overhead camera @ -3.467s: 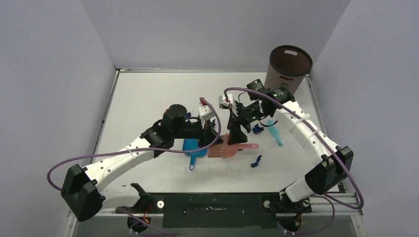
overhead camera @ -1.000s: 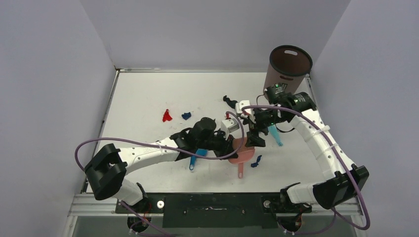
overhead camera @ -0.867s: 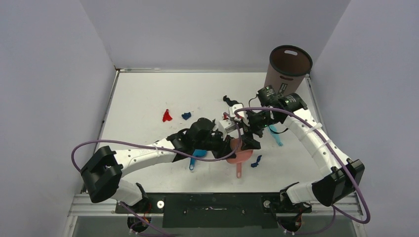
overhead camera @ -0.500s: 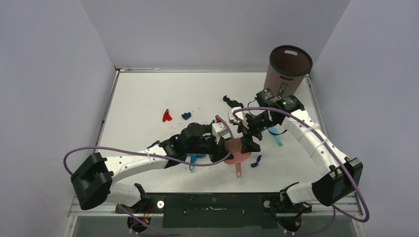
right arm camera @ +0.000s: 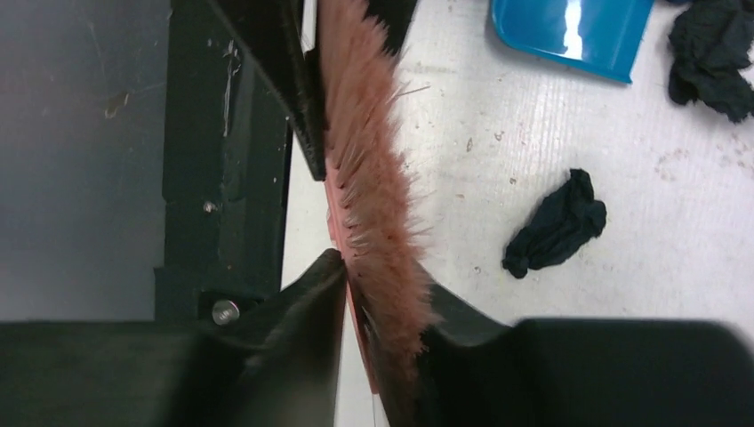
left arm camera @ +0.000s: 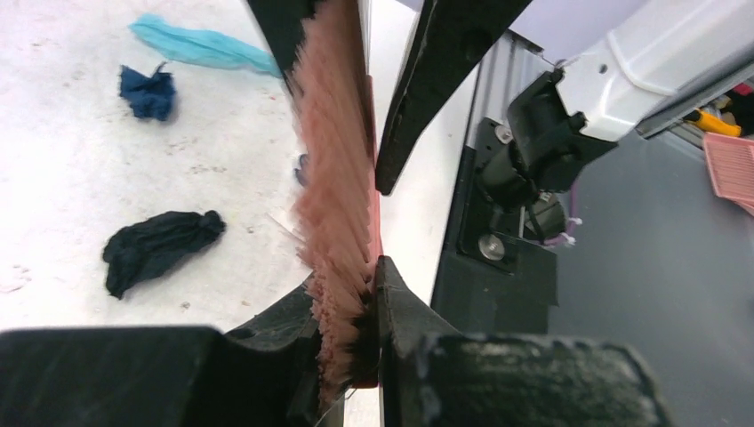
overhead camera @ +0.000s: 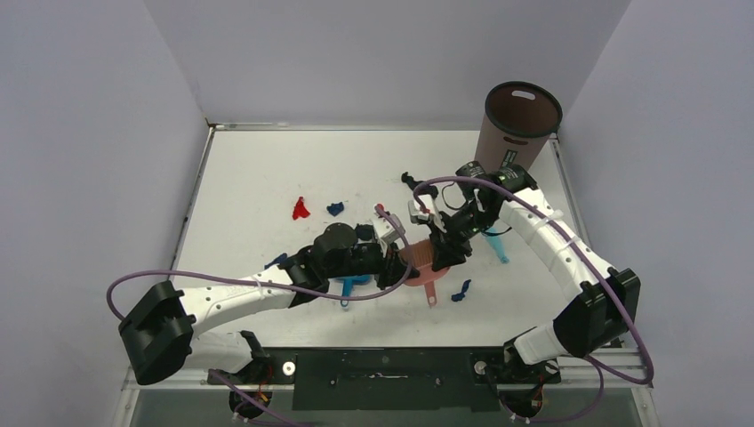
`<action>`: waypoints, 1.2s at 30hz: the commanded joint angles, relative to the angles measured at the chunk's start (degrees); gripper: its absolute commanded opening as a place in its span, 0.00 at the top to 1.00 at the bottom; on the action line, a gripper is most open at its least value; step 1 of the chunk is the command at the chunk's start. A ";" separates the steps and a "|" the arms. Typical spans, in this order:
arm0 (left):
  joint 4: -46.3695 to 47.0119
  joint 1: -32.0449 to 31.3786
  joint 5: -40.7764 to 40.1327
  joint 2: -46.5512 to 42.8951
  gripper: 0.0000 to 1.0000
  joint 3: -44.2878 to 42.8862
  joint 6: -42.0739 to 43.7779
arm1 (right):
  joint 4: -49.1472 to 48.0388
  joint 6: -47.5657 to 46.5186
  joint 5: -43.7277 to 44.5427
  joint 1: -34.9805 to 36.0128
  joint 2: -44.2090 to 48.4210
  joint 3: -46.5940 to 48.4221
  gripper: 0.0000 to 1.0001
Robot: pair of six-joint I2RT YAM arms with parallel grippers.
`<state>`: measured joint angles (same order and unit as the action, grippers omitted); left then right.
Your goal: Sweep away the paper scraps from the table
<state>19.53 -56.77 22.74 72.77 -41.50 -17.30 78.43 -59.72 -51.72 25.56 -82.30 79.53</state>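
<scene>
The pink brush (overhead camera: 425, 263) is in the middle of the top view, with its handle pointing toward 6 o'clock. The blue dustpan (overhead camera: 354, 286) lies near it at 9 o'clock, partly hidden. A brown bin (overhead camera: 500, 142) stands upright at 1 o'clock, well apart, before grey-lilac walls (overhead camera: 382, 53).

We set the top camera above and behind both arm bases, facing down and forward across the whole table (overhead camera: 258, 169) to the far wall, from a distance. We set one camera on each wrist, looking along its own gripper at close range. The left wrist camera sights past the left gripper (left arm camera: 351, 294) toward the light-blue strip (left arm camera: 200, 44). The right wrist camera sights past the right gripper (right arm camera: 382, 285) toward the blue dustpan (right arm camera: 569, 27). All three views share the pink brush (overhead camera: 427, 274), which is edge-on in both wrist views.
</scene>
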 commanded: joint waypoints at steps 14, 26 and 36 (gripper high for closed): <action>24.47 2.32 -26.59 -10.18 0.20 11.77 -18.71 | -7.90 21.57 -32.84 -19.12 -6.43 5.60 0.95; 51.74 6.72 -16.94 10.06 0.42 10.72 -35.24 | -2.57 20.75 -40.74 -24.32 -14.72 9.50 0.95; 51.23 6.67 -10.30 15.66 0.62 6.44 -39.39 | -3.69 21.68 -40.76 -25.42 -11.39 6.56 0.95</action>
<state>66.57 -50.13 8.51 86.28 -32.75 -54.28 74.08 -36.07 -86.04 0.40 -96.51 85.62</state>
